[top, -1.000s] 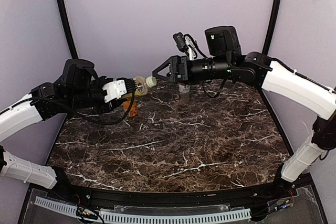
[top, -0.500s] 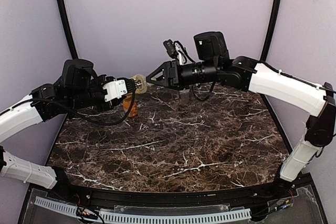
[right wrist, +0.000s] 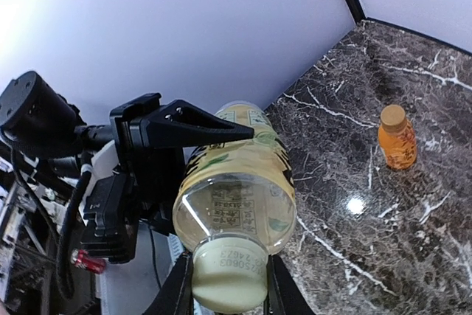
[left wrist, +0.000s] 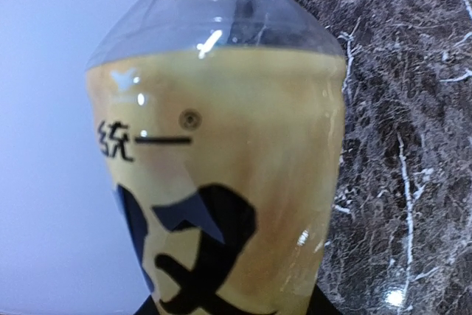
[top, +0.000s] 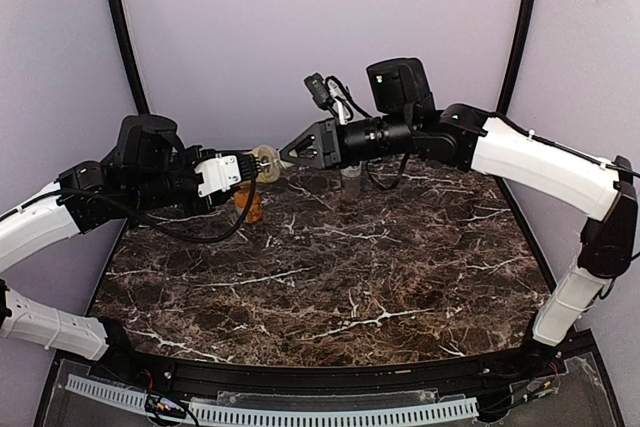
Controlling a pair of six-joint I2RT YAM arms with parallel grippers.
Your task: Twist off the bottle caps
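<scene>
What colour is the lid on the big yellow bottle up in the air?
The lid is cream-white, clearest in the right wrist view.

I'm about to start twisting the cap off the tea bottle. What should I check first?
1. The left gripper clamps the tea bottle: ok.
2. The right gripper is closed on both sides of the cream cap: ok.
3. The cream cap sits on the neck: ok.
4. The orange bottle stands upright, apart from both arms: ok.
5. Both grips firm enough not to slip: cannot tell.
</scene>
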